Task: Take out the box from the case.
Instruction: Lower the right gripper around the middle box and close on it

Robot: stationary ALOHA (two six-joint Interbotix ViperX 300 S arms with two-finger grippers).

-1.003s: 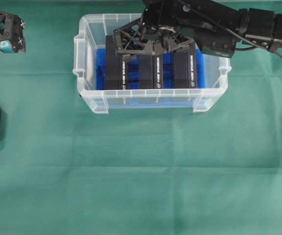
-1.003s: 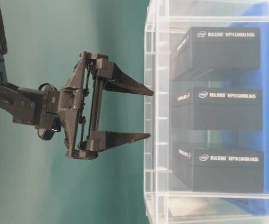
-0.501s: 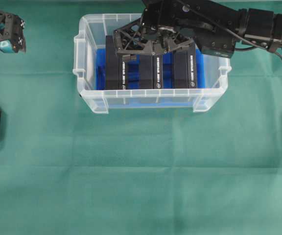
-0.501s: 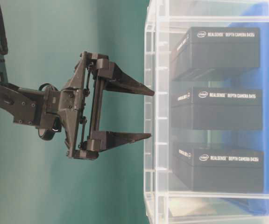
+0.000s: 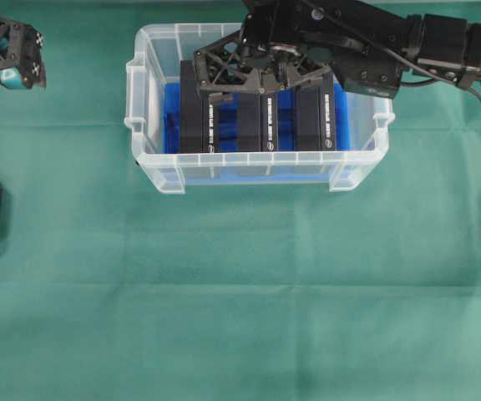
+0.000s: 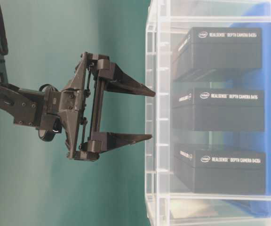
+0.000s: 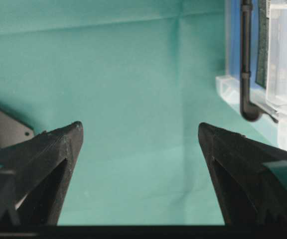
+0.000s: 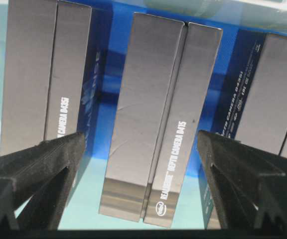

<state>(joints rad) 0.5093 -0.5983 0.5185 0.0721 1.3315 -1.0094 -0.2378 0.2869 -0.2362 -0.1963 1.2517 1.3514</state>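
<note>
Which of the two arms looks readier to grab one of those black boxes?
The right one, probably. Its right gripper hangs open directly above the middle box inside the case, while the left gripper sits open, off to the side over the cloth.

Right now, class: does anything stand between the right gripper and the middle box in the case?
Nothing visible does. The right gripper hangs open above the case, its fingers either side of the middle box. Open gaps separate that box from the left box and right box.
</note>
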